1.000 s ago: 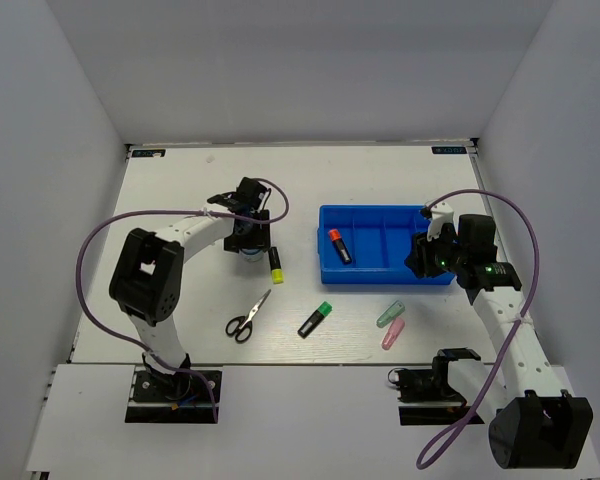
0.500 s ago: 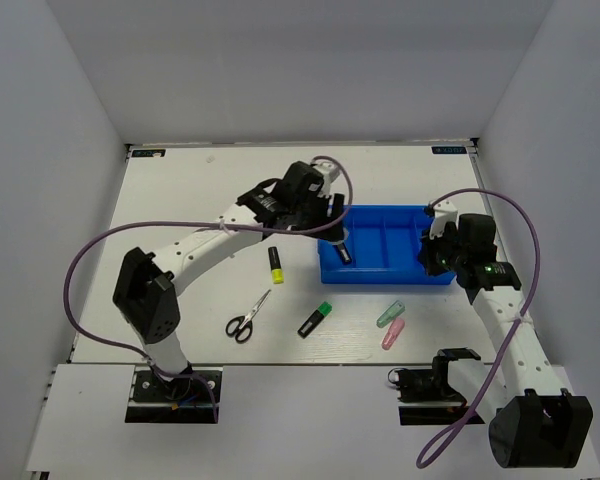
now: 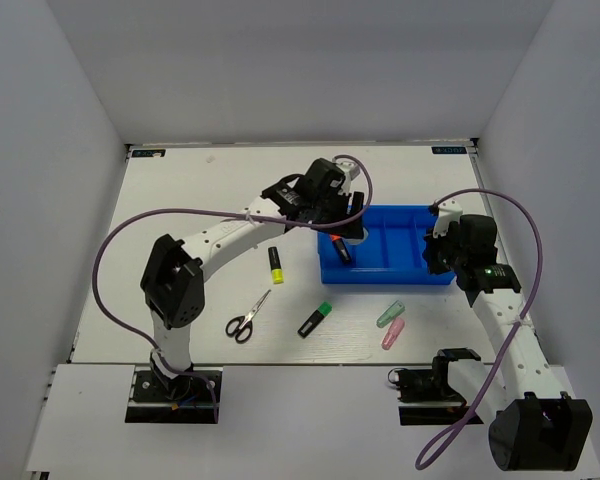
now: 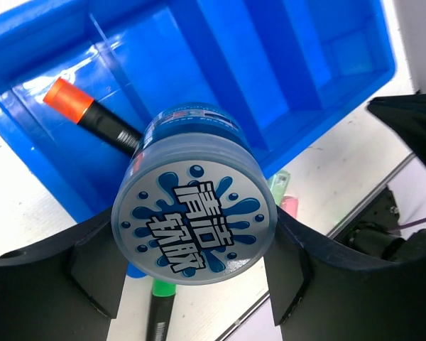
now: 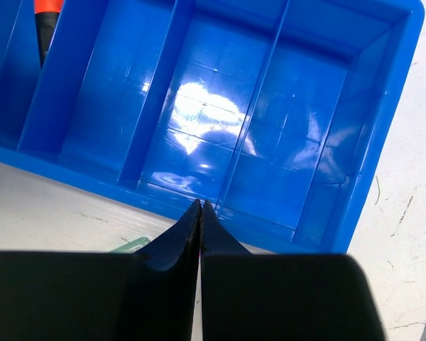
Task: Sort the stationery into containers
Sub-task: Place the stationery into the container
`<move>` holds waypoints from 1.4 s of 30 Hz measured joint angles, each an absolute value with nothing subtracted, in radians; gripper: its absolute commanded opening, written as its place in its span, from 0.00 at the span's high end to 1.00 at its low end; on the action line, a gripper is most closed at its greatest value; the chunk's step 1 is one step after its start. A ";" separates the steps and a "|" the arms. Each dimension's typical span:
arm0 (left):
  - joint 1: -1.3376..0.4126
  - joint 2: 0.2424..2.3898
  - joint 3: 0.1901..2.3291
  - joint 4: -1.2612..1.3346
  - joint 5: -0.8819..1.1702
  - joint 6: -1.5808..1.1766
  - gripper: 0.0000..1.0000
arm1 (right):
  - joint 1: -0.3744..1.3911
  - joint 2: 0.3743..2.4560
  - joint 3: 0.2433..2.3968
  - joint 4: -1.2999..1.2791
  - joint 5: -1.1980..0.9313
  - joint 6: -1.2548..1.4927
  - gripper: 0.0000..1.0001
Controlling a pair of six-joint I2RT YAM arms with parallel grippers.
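So far only the orange marker (image 4: 92, 117) lies in the bin (image 3: 380, 278), while the left gripper (image 3: 340, 222) pinches the round jar above it, the right gripper (image 5: 200, 213) has its fingers pressed together, and the scissors (image 3: 247, 316) and the other pieces wait outside.

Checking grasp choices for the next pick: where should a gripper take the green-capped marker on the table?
Probably its black barrel, mid-length, from straight above, fingers set across it. The green-capped marker lies flat and diagonal on the table, both long sides free.

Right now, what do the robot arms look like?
White tubes with black joints form the left arm and right arm. A purple cable loops along each. A green light marks the right one. Black, two-fingered: the left tool and right tool.
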State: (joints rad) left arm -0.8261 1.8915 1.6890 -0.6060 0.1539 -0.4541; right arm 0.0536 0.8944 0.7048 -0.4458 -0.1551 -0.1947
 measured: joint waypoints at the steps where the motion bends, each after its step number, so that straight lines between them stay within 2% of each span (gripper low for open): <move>1: -0.826 1.892 1.697 -0.606 0.157 -0.455 1.00 | 0.054 0.894 0.705 -0.445 -0.155 -0.194 1.00; 8: -0.826 1.906 1.737 -0.604 0.188 -0.471 1.00 | 0.054 0.894 0.705 -0.445 -0.152 -0.192 1.00; 13: -0.827 2.043 1.874 -0.585 0.233 -0.495 0.98 | 0.054 0.894 0.705 -0.445 -0.147 -0.192 1.00; 18: -0.827 2.164 1.913 -0.575 0.254 -0.517 0.95 | 0.053 0.894 0.705 -0.445 -0.136 -0.191 1.00; 20: -0.827 2.191 1.914 -0.580 0.252 -0.521 0.89 | 0.053 0.894 0.705 -0.445 -0.133 -0.191 0.98; 22: -0.827 2.206 1.914 -0.593 0.250 -0.521 0.77 | 0.053 0.894 0.705 -0.445 -0.133 -0.191 0.93; 25: -0.826 2.209 1.914 -0.604 0.248 -0.521 0.57 | 0.054 0.894 0.705 -0.445 -0.133 -0.191 0.77; 26: -0.827 2.209 1.914 -0.603 0.248 -0.521 0.45 | 0.054 0.894 0.705 -0.445 -0.132 -0.191 0.68; 29: -0.827 2.209 1.914 -0.604 0.247 -0.522 0.28 | 0.054 0.894 0.705 -0.445 -0.133 -0.191 0.55; 31: -0.827 2.209 1.917 -0.607 0.247 -0.521 0.25 | 0.053 0.894 0.705 -0.445 -0.134 -0.192 0.49; 33: -0.828 2.211 1.925 -0.611 0.247 -0.521 0.23 | 0.053 0.894 0.705 -0.445 -0.134 -0.192 0.48; 42: -0.830 2.211 1.946 -0.614 0.247 -0.521 0.18 | 0.053 0.894 0.705 -0.445 -0.134 -0.194 0.48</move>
